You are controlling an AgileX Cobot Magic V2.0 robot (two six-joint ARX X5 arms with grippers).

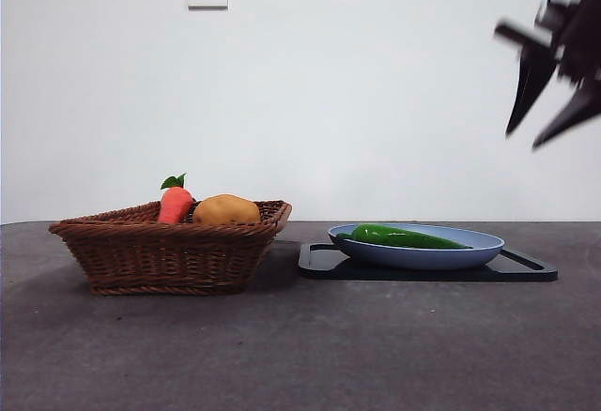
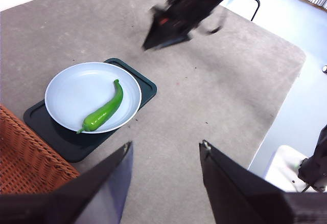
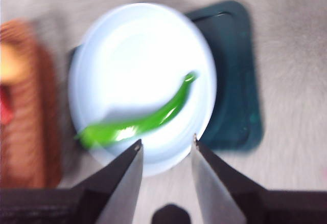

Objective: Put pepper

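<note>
Front view shows the pepper (image 1: 406, 236) lying flat in the blue plate (image 1: 484, 247), apparently delivered. Right claw (image 1: 552, 101) hangs high above, jaws apart and empty; left claw (image 2: 164, 155) waits apart over the table (image 2: 214, 96).

grey matte table (image 1: 310, 345), surface faintly mottled. directly on it: one brown wicker basket (image 1: 169, 256), square with flared sides, to the left as seen from the front; one dark rectangular tray (image 1: 526, 268), flat with a low rim, just beside the basket, to its right.
</note>
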